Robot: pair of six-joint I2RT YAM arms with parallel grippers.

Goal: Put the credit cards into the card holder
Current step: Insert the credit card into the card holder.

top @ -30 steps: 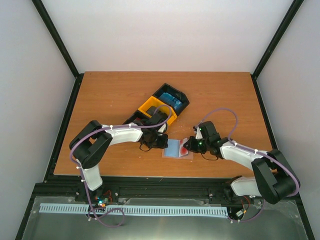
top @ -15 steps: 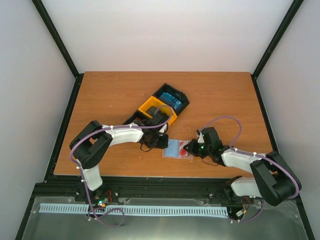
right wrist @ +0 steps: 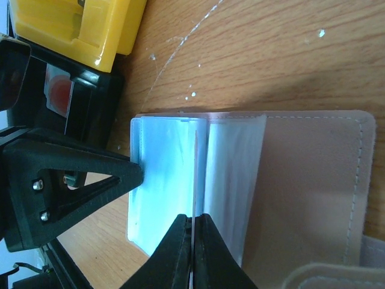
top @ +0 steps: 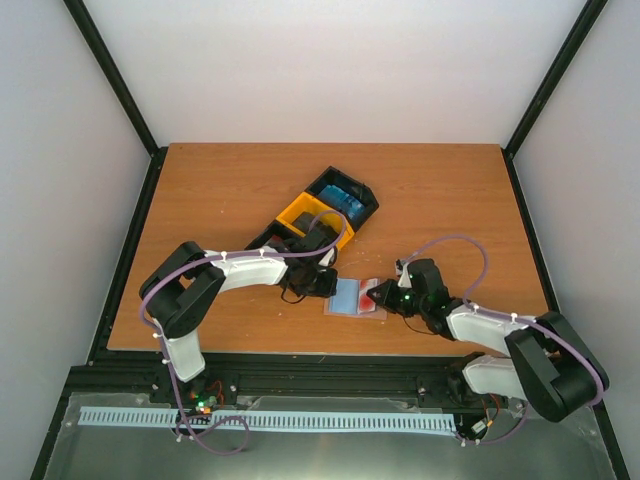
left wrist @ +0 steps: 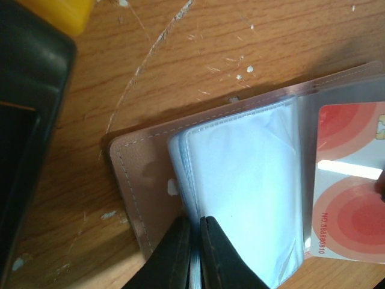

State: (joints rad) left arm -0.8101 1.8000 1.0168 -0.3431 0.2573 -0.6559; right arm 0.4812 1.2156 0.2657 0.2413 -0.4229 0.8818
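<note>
- Card holder [top: 352, 299]: pinkish-tan wallet lying open and flat on the wooden table [top: 220, 200], between the two grippers. Its translucent pocket leaves stood up from the spine.
- Red-and-white credit card [left wrist: 349, 205]: at the holder's right side, its left edge bare beside the pocket leaves.
- Right gripper [right wrist: 192, 226]: fingers closed together on that card. The card showed edge-on as a thin line between them, pointing towards the pocket leaves.
- Left gripper [left wrist: 194, 227]: fingers almost together, pinching the edge of the translucent leaves just beside the leather cover's stitched border.
- Near black bin [right wrist: 99, 99]: just beyond the holder's left end. A second red-and-white card [right wrist: 58, 90] lay inside.
- Yellow bin [right wrist: 78, 30]: directly beside the near black bin on its far side. Its contents could not be made out.
- Far black bin [top: 368, 200]: last in the row, holding blue cards [top: 343, 198].
- Edges and room: the holder lay close to the table's front edge, with the bins crowding its far-left side. Bare wood stretched wide to the left, right and far side, bounded by white walls [top: 330, 70].
</note>
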